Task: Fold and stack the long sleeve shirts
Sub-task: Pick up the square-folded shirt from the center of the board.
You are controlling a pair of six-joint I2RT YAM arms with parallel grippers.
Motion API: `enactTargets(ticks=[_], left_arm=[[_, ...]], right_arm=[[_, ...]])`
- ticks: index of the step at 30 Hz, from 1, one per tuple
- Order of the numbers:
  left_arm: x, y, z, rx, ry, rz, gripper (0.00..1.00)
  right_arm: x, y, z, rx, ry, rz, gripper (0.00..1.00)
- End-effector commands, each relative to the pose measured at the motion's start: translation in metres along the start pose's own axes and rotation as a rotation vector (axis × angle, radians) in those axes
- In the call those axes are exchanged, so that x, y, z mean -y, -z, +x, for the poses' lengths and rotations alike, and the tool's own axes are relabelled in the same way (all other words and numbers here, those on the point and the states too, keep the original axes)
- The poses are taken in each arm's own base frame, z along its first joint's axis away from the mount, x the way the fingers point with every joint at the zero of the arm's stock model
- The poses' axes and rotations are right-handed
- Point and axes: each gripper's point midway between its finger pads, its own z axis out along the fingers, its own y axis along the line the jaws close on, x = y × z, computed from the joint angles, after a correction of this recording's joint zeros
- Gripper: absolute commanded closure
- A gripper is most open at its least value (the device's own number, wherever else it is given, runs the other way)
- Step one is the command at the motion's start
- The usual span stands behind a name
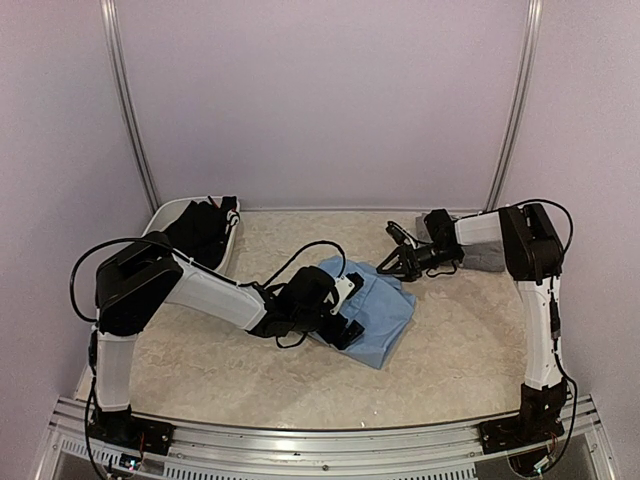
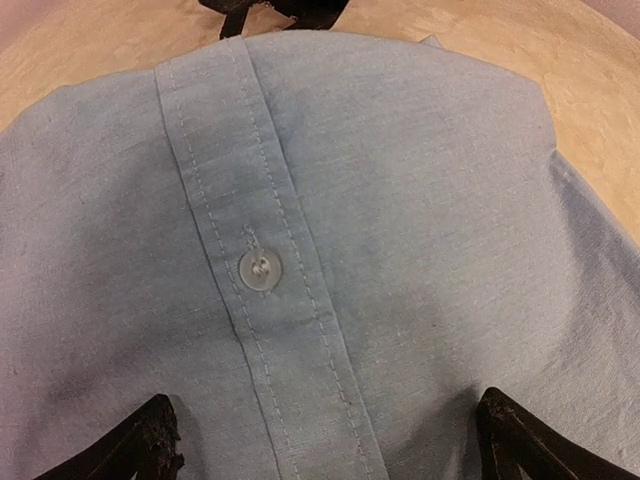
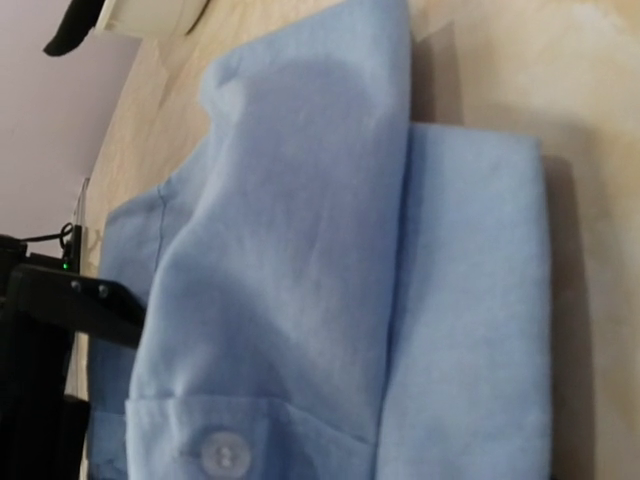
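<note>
1. Pale lilac walls closed in a mottled beige table [image 1: 450,350], with both arms bolted at its near edge.
2. The light blue shirt [image 1: 385,312] lay folded near the middle of the table, a compact, roughly rectangular bundle.
3. The left gripper [image 1: 345,328] hovered low over the near left part of that shirt, its jaws spread wide with nothing between them.
4. In the left wrist view, the two dark fingertips [image 2: 150,445] stood far apart at the bottom edge, and the stitched placket with one pale button [image 2: 260,269] ran between them.
5. The right gripper [image 1: 398,265] sat at the shirt's far right corner, its jaws parted and, as far as the top view showed, gripping nothing.
6. The right wrist view showed the light blue cloth lying in folded layers flat on the table; that gripper's own fingers were out of frame.
7. The grey shirt [image 1: 485,258] lay at the right side of the table, beside the right arm's forearm.
8. The black shirt [image 1: 200,228] was heaped in the white tub [image 1: 165,212] at the far left corner.
</note>
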Motion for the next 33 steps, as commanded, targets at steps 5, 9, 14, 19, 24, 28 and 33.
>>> enactTargets(ticks=[5, 9, 14, 19, 24, 28, 33], left_arm=[[-0.003, 0.01, 0.021, -0.062, -0.047, -0.028, 0.01], [-0.003, 0.013, 0.024, -0.054, -0.046, -0.026, 0.01], [-0.002, 0.011, 0.028, -0.064, -0.047, -0.019, 0.01], [-0.002, 0.012, 0.029, -0.066, -0.048, -0.02, 0.01], [-0.001, 0.012, 0.031, -0.068, -0.049, -0.017, 0.01], [0.0, 0.013, 0.032, -0.066, -0.049, -0.015, 0.01], [-0.001, 0.014, 0.032, -0.064, -0.049, -0.02, 0.01]], right_arm=[[-0.009, -0.02, 0.031, -0.147, -0.011, 0.051, 0.17], [-0.018, -0.024, 0.033, -0.158, -0.003, 0.03, 0.18], [-0.024, -0.033, 0.039, -0.2, 0.004, 0.038, 0.18], [-0.026, -0.038, 0.04, -0.214, 0.014, 0.044, 0.19], [-0.025, -0.052, 0.048, -0.252, 0.012, 0.032, 0.22], [-0.028, -0.067, 0.055, -0.285, 0.01, -0.005, 0.3], [-0.029, -0.072, 0.059, -0.291, 0.007, -0.043, 0.38]])
